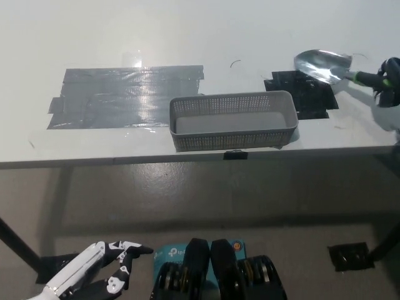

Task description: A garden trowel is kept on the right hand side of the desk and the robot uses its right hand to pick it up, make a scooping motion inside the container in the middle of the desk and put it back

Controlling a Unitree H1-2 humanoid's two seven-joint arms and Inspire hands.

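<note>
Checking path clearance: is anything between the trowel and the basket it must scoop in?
Nothing visible. The trowel, in the right hand, is right of the basket; only flat black tape lies between them. The left hand rests below the desk.
</note>
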